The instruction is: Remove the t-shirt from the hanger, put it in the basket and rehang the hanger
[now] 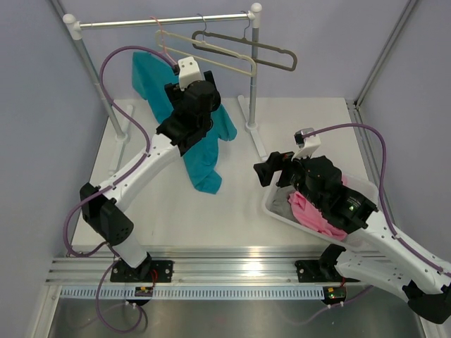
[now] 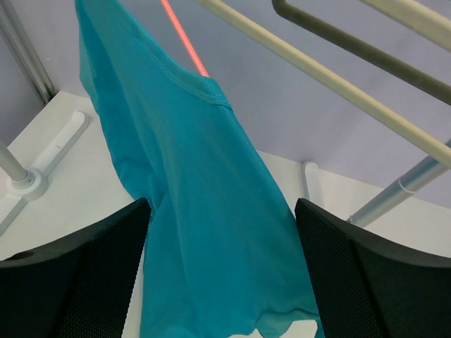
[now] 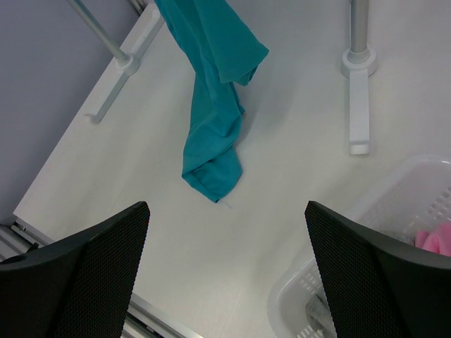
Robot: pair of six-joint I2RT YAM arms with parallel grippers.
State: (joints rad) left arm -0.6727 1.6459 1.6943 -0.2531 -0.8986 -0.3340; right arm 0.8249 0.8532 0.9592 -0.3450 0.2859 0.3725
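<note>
White table (image 1: 176,218), pale lilac walls (image 1: 28,105)

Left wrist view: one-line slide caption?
Open left gripper frames teal t-shirt on pink wire hanger; beige hanger, dark grey hanger alongside.

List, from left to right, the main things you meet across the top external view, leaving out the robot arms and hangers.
left rack post → t-shirt → right rack post → white basket
</note>
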